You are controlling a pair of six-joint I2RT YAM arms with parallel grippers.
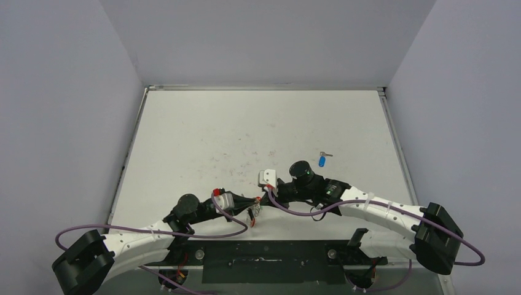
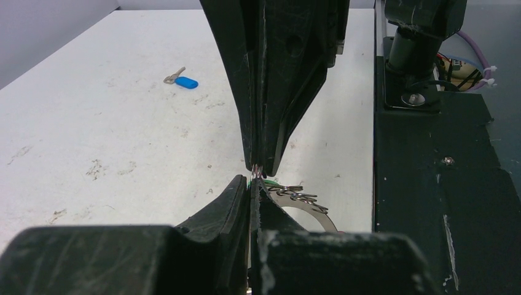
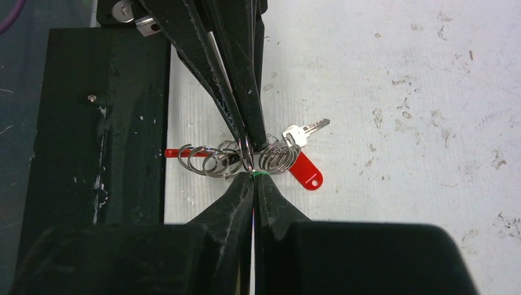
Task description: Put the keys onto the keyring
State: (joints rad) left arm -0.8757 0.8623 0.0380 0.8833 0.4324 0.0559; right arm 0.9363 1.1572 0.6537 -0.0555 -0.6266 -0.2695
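The keyring (image 3: 276,158), a thin wire coil carrying a red-headed key (image 3: 305,170), sits at the near-centre of the table (image 3: 399,74), by the black base plate (image 3: 92,123). It is probably light, springy and slippery, best pinched across one coil. The left gripper (image 3: 246,147) is clamped on its wire. The right gripper (image 3: 253,181) meets it tip to tip, fingers together. A sliver of the green key (image 3: 261,174) shows there, but whether the fingers grip key or wire cannot be told. The blue key (image 1: 322,161) lies well apart, far right.

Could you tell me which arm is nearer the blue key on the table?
Right. The right arm has its wrist just beside the blue key, on its near side; the left arm lies farther off, toward the near left.
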